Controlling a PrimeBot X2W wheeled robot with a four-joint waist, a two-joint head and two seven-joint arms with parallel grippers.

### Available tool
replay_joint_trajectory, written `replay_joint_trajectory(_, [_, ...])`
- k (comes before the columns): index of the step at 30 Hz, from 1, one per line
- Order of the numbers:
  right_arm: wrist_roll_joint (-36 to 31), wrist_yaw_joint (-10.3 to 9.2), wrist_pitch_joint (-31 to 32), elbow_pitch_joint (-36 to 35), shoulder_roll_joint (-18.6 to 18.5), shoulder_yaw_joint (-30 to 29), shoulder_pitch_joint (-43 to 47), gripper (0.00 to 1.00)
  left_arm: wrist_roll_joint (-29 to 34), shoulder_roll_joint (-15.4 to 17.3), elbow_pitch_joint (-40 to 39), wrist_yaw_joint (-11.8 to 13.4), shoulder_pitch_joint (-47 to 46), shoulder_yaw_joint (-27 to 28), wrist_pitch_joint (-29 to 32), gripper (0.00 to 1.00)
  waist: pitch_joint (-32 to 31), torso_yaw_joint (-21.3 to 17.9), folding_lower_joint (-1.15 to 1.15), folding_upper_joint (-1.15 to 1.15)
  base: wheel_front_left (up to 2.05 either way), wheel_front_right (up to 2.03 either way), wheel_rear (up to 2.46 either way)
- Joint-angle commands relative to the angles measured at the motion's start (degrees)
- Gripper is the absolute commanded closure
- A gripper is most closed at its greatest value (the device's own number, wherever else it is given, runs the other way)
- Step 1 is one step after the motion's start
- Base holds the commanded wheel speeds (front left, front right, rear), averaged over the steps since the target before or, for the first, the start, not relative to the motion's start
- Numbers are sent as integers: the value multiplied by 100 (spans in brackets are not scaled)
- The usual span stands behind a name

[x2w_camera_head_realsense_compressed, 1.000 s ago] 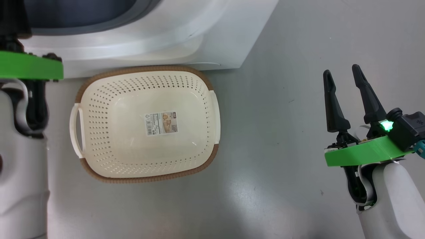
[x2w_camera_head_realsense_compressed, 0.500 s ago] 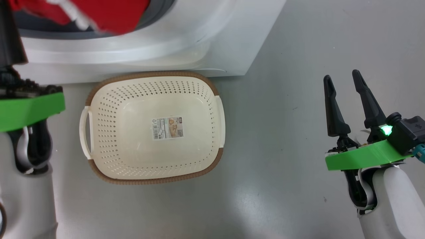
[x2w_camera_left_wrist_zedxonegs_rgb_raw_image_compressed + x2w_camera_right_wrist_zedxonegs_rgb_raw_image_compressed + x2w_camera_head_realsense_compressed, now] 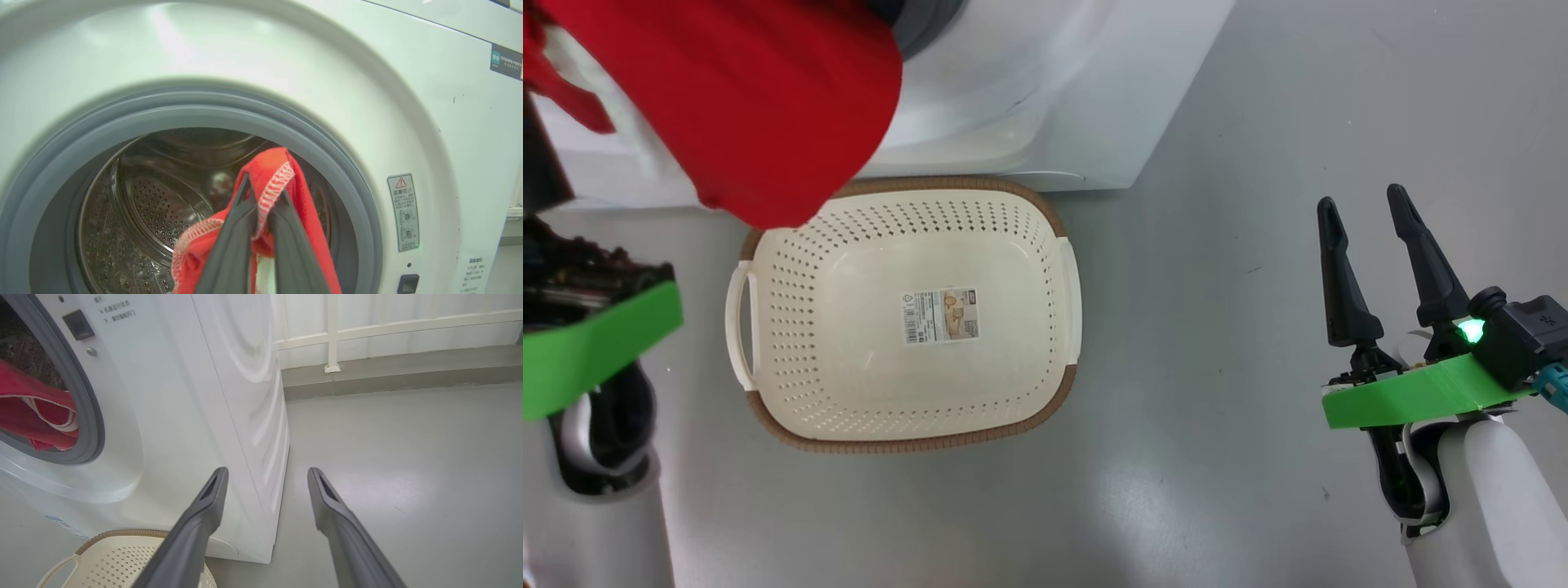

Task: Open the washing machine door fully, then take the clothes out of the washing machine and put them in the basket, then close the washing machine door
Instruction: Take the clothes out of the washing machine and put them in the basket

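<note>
My left gripper [image 3: 263, 192] is shut on the clothes, a red garment [image 3: 271, 167] with white stitched trim, just outside the washing machine's steel drum [image 3: 151, 196]. In the head view the garment [image 3: 752, 106] hangs at the upper left, over the back left rim of the basket [image 3: 915, 445], which holds nothing but its sticker. The washing machine [image 3: 1062, 106] stands right behind the basket. Its mouth is uncovered, and the washing machine door is out of view. My right gripper [image 3: 1364, 208] hangs open over bare floor to the right of the basket, with nothing between its fingers.
Grey floor [image 3: 1217, 327] spreads to the right of the basket and machine. The right wrist view has the machine's side panel [image 3: 245, 396] close on the left and a low kerb with a white railing [image 3: 331, 335] at the back. My left arm's green mount [image 3: 588, 343] sits left of the basket.
The red garment has come out of the drum and now hangs large at the head view's upper left, over the basket's back rim. My left arm drew back. The right gripper stayed put.
</note>
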Motion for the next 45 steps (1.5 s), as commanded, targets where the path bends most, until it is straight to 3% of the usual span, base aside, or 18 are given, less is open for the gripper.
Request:
replay_joint_trajectory(1, [-70, 37, -36, -136, 24, 98, 116, 0, 42, 155, -188, -33, 204, 126, -27, 100, 13, 11, 0, 0, 0, 0, 0])
replay_joint_trajectory(15, [-33, 37, -36, -168, 24, 107, 71, 0, -57, -89, 426, -33, 734, -274, -27, 100, 131, 4, 0, 0, 0, 0, 0])
replay_joint_trajectory(26, [0, 37, -36, -233, 24, 103, -29, 0, -53, -201, 2003, -33, 809, -521, -27, 100, 402, -65, 0, 0, 0, 0, 0])
replay_joint_trajectory(45, [-5, 37, -36, -340, 24, 78, -270, 0, 43, -55, 4404, -33, -356, -854, -27, 100, 938, -125, 0, 0, 0, 0, 0])
